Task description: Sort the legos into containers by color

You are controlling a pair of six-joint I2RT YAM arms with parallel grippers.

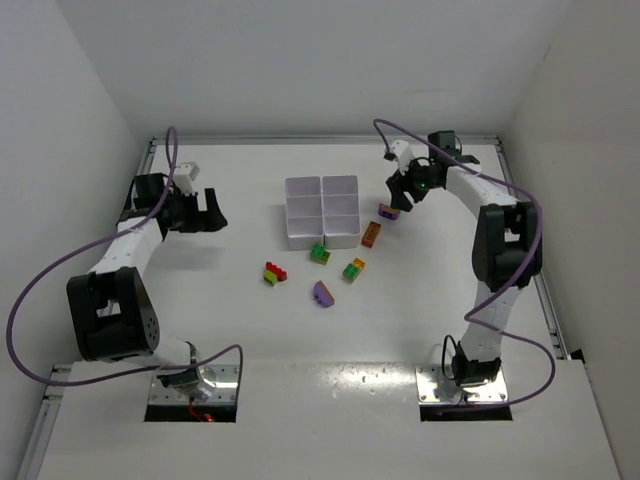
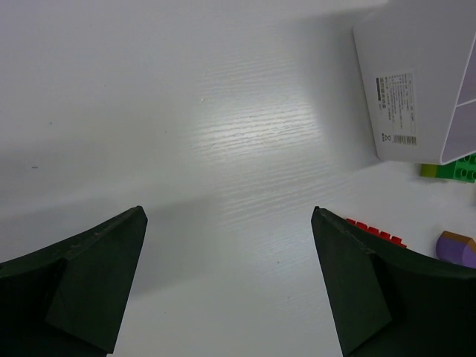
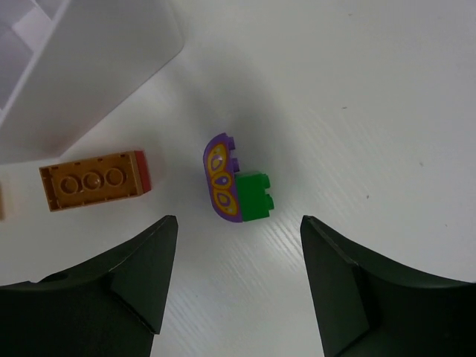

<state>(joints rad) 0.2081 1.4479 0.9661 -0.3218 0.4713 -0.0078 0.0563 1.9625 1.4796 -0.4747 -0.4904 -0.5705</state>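
- Legos (image 1: pixel 354 269) lie loose on the table (image 1: pixel 240 320). The one to get now is the purple and green clump (image 3: pixel 234 186). It sits right under the right gripper (image 3: pixel 238 230), just ahead of the gap between its two fingers.
- The right gripper is open and holds nothing. Its fingers stand wider than the clump, so there is room to go down around it.
- Go straight down so one finger lands by the purple side and one by the green side. Then squeeze slowly, so the clump does not tip or pop out.
- This clump has two colors stuck together. I think it must be pulled apart before each bit can go in its own box.
- The orange-brown brick (image 3: pixel 93 181) lies off to the gripper's left in its wrist view, apart from the clump. Keep the finger on that side away from it.
- The white tray (image 3: pixel 97 67) is ahead of the gripper and to the left. Lift high enough to clear its wall.
- The left gripper (image 2: pixel 227 223) is wide open and empty, with the tray ahead on its right.
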